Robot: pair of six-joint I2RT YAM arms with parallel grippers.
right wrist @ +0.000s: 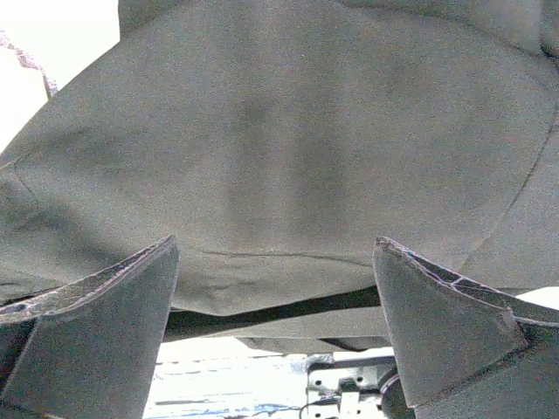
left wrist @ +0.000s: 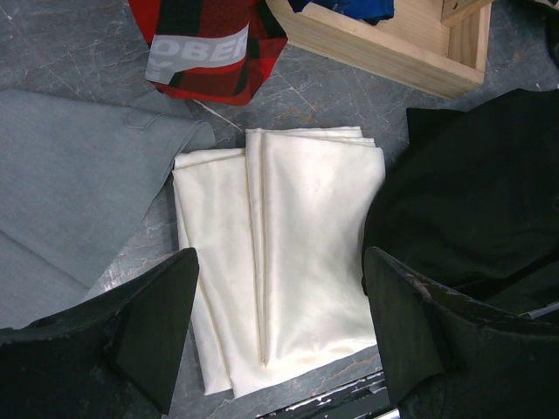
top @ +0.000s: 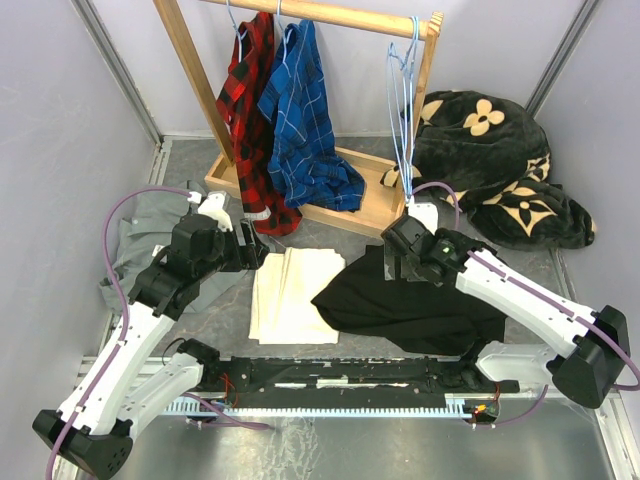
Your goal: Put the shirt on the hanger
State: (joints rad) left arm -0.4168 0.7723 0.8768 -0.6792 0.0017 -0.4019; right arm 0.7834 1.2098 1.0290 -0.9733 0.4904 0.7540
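The black shirt [top: 400, 305] lies crumpled on the grey table, right of centre. It also shows at the right of the left wrist view [left wrist: 472, 192] and fills the right wrist view [right wrist: 279, 148]. A few empty light-blue wire hangers [top: 403, 110] hang at the right end of the wooden rack. My right gripper [top: 400, 262] [right wrist: 275, 244] is open, jaws wide, close over the shirt's far edge and holding nothing. My left gripper [top: 255, 250] [left wrist: 279, 262] is open and empty above a cream cloth, left of the shirt.
A folded cream cloth [top: 290, 295] [left wrist: 279, 227] lies centre. A grey shirt [top: 150, 240] lies left. The wooden rack [top: 350, 215] holds a red plaid shirt [top: 250, 110] and a blue plaid shirt [top: 305, 120]. A black flowered blanket [top: 500, 170] lies back right.
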